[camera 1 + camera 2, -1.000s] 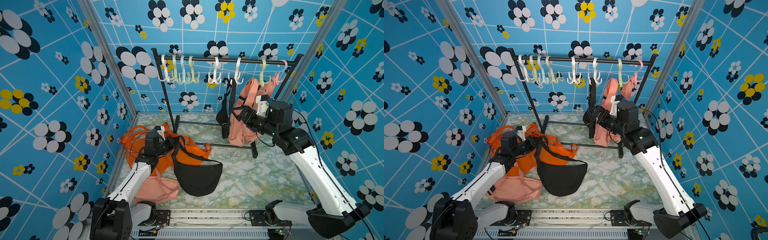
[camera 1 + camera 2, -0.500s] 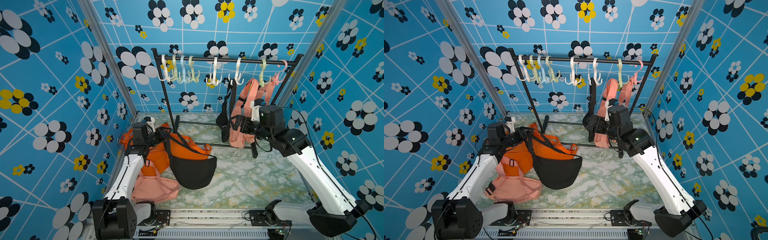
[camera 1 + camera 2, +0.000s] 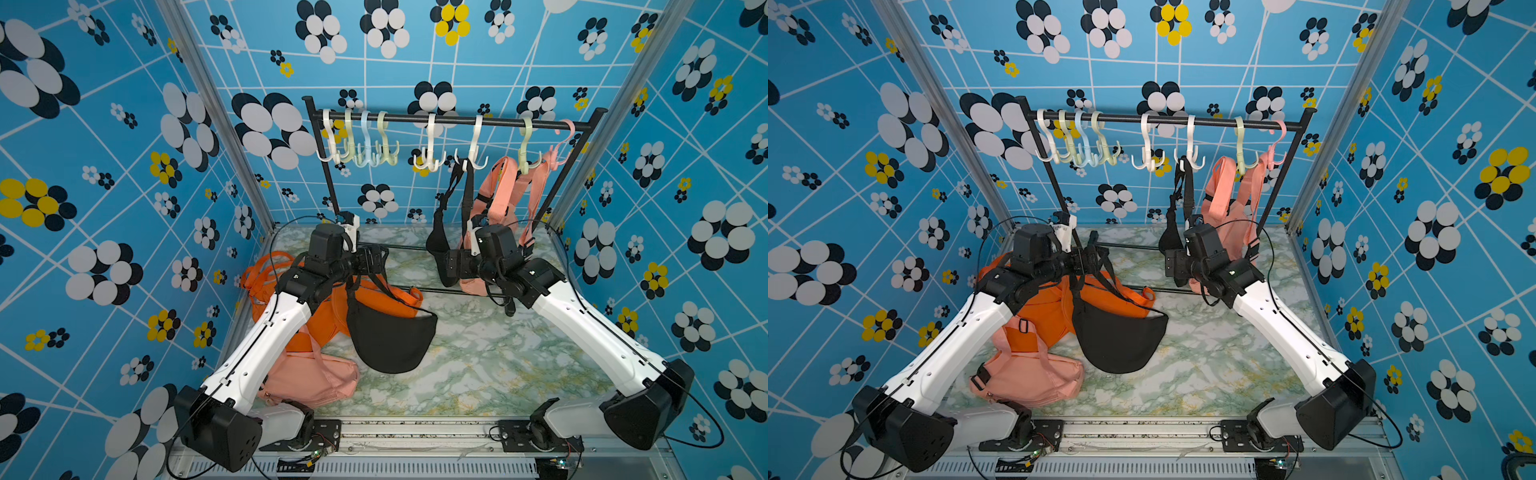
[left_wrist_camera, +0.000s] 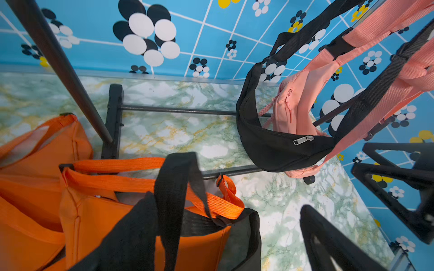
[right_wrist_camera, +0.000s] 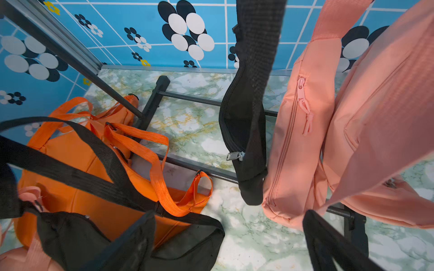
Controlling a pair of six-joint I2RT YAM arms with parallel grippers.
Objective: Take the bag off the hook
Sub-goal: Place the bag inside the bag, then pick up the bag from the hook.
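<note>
"Judging by the rack, which bag was due to come off?"

"The black sling bag (image 3: 438, 245), I'd say (two pink bags (image 3: 498, 199) hung just beside it, so that's my guess). It hung from the white hook (image 3: 473, 145) on the rail (image 3: 498, 121), with its strap up and its pouch down, so its long axis was close to vertical."

"Which arm was nearer?"

"The right one. The right gripper (image 3: 451, 268) had its jaws spread wide with nothing between them, and it sat just beside the pouch, low down. The strap climbed from there to the hook overhead. The left gripper (image 3: 372, 259) was also spread wide, well apart from the rack's bags. It was above the second black bag (image 3: 390, 336), which hung from it by its strap in front of the orange bags (image 3: 316, 307)."

"So what did the move turn on?"

"Height. The loop sat above the right gripper, over an upturned prong. I'd expect the gripper to have to take the strap higher up, then lift it before pulling it clear."
</note>
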